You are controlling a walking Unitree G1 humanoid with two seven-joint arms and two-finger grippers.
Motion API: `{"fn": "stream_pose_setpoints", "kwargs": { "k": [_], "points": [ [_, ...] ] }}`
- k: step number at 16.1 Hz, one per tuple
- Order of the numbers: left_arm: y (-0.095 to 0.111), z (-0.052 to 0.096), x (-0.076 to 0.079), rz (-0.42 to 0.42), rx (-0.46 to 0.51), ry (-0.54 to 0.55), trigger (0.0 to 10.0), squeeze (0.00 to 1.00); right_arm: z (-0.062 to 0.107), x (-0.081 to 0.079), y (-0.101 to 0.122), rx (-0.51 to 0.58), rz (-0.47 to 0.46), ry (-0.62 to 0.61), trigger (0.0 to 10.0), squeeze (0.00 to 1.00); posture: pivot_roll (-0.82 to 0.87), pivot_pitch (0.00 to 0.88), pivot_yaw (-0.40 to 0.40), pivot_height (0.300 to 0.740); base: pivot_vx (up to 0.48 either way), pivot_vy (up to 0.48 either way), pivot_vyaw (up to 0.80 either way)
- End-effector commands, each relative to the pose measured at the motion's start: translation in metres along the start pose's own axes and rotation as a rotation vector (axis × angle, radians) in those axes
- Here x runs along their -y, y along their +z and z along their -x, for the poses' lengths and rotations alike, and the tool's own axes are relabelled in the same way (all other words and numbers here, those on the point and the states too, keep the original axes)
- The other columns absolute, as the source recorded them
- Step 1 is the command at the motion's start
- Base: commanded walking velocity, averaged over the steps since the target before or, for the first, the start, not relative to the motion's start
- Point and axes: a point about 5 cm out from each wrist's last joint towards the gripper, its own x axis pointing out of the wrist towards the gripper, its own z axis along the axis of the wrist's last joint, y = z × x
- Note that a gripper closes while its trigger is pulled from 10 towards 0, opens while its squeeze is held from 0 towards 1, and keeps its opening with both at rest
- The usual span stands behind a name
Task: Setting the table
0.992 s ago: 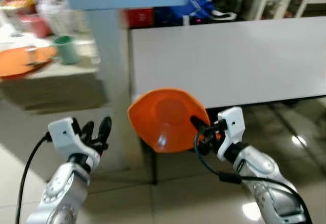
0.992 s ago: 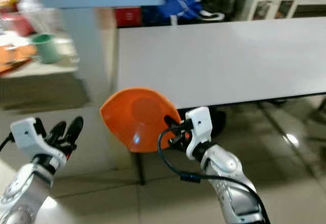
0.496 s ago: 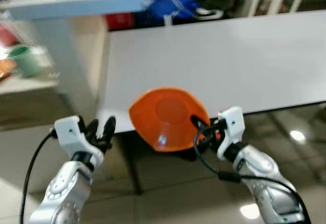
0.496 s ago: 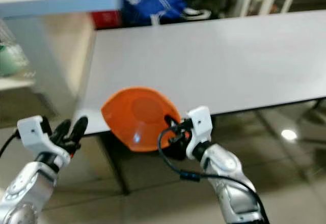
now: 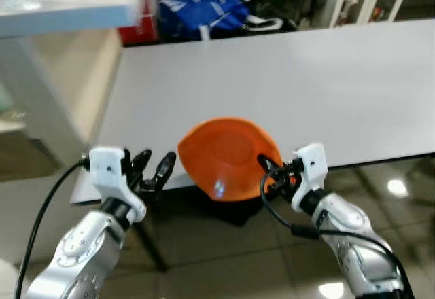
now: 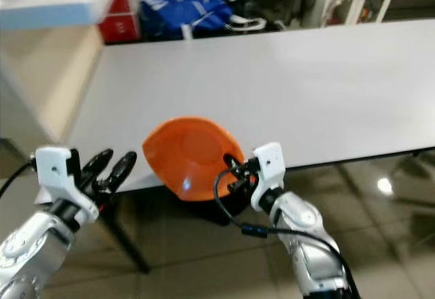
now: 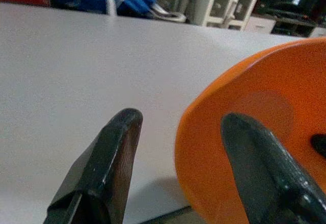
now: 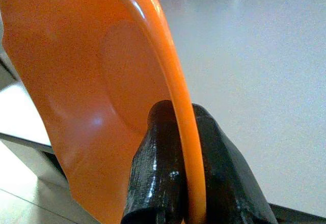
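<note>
Closer now than a second ago: the white surface point(image 5: 285, 81) takes up more of the head views, and the shelving with the green cup has slid out past the left edge, which is camera travel, not object motion. Orange plate point(image 5: 226, 156) is still held tilted on edge, its hollow face toward the camera, over the near edge of the surface. Right hand point(image 5: 269, 177) is clamped on the plate's rim at its right side; in the right wrist view one black finger point(image 8: 155, 178) sits on each face of the rim. Left hand point(image 5: 152, 171) is beside the plate on its left, at the same near edge, fingers point(image 7: 104, 168) apart with nothing between them. Blue bag point(image 5: 197, 13) lies on the floor beyond the far edge of the surface.
</note>
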Motion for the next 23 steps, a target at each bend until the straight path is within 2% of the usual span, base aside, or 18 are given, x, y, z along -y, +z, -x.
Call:
{"fn": "stream_pose_setpoints", "kwargs": {
  "k": [1,6,19,20,23],
  "points": [
    [0.001,0.001,-0.002,-0.022,-0.010,0.007,10.0,0.00,-0.002,0.000,0.010,0.051,0.026,0.002,0.0,0.00,-0.10,0.000,0.082,0.740,0.300,-0.371,0.00],
    [0.001,-0.006,-0.003,-0.041,-0.023,0.008,10.0,0.00,-0.002,-0.001,0.008,0.052,0.028,0.001,0.0,0.00,-0.11,0.000,0.091,0.740,0.284,-0.382,0.00],
    [-0.003,-0.008,-0.004,-0.020,-0.030,0.018,10.0,0.00,-0.001,-0.004,0.007,0.059,0.029,-0.001,0.0,0.00,-0.12,0.000,0.095,0.740,0.275,-0.391,0.00],
    [-0.002,-0.008,-0.005,-0.005,-0.018,0.022,10.0,0.00,-0.002,-0.005,0.009,0.067,0.033,0.001,0.0,0.00,-0.12,0.000,0.095,0.740,0.322,-0.352,0.00],
    [0.001,-0.011,-0.008,-0.001,-0.004,0.030,10.0,0.00,-0.016,-0.015,0.050,0.173,0.002,0.092,0.0,0.00,-0.12,0.000,0.099,0.740,0.000,0.000,0.00]
  ]
}}
